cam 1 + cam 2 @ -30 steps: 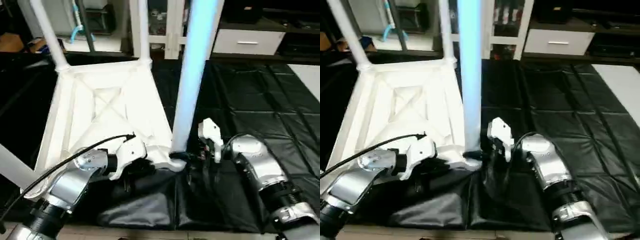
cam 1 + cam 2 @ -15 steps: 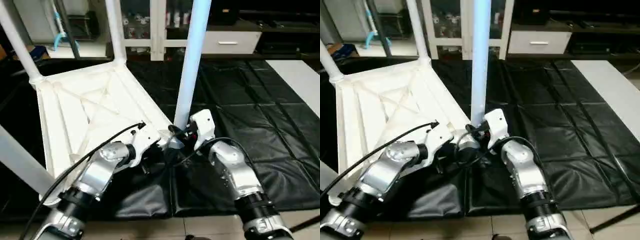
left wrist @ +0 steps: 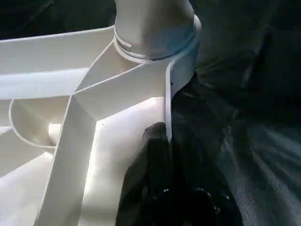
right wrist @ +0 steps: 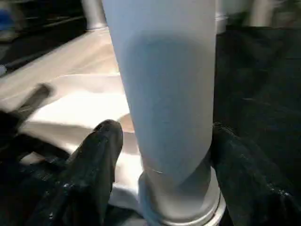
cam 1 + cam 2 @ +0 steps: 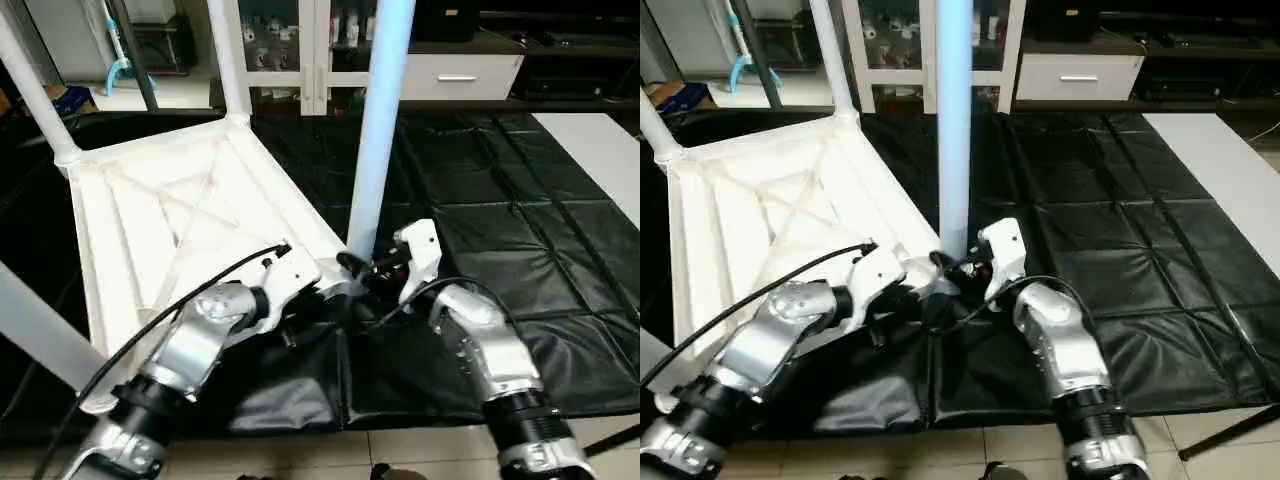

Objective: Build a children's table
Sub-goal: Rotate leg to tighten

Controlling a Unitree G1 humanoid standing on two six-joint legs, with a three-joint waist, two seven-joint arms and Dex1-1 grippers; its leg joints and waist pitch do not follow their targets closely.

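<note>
The left gripper [image 3: 167, 155] fingers pinch the ribbed white tabletop [image 5: 170, 220] rim. The right gripper [image 4: 162, 141] fingers stand apart around the smooth round leg [image 5: 375, 130] at its socket.

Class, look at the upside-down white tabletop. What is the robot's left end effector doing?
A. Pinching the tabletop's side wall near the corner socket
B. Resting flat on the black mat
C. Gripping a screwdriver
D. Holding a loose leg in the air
A: in the left wrist view the left end effector is closed over the tabletop's thin side wall, just below the corner socket.
</note>
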